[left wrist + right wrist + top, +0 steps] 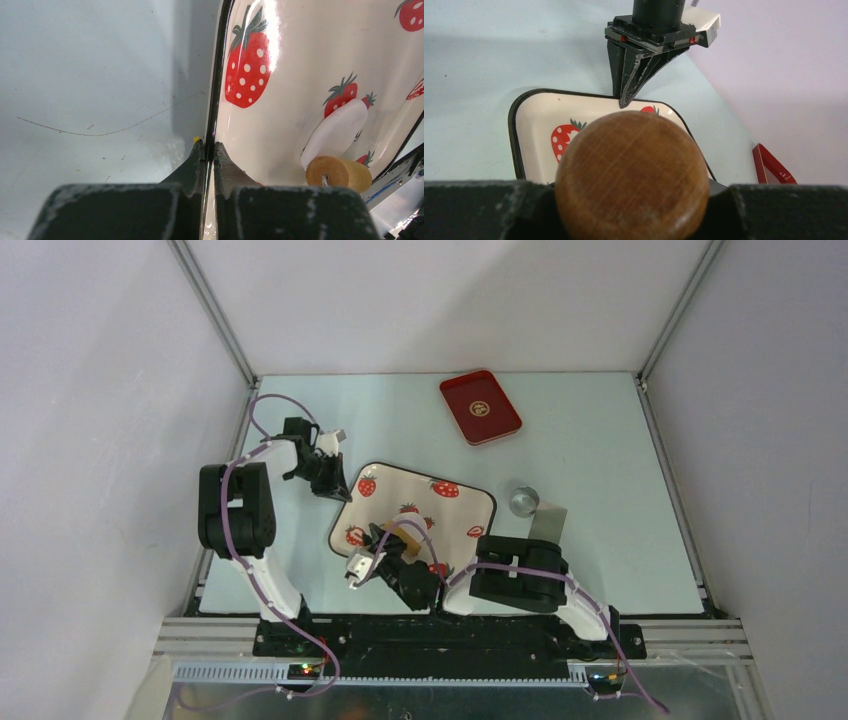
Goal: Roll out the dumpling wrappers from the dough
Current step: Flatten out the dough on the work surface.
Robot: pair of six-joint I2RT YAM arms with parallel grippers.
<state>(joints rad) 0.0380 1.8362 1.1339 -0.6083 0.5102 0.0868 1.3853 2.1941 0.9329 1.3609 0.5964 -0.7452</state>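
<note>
A cream strawberry-print tray (470, 490) lies mid-table. My left gripper (209, 150) is shut on the tray's black rim (216, 90) at its left edge, also visible as the left gripper (626, 100) in the right wrist view. My right gripper (632, 195) is shut on a wooden rolling pin (632, 175) over the tray's near part. The pin's end (339, 173) rests against the dough (336, 131), a white oblong piece pressed fairly flat on the tray. In the top view the right gripper (400, 558) partly hides the dough. Separate dumpling wrappers are out of view.
A red tray (480, 406) sits at the back of the table, right of centre. A small silvery round cup (523, 501) and a grey flat sheet (548, 522) lie just right of the strawberry tray. Grey walls close in the table on three sides.
</note>
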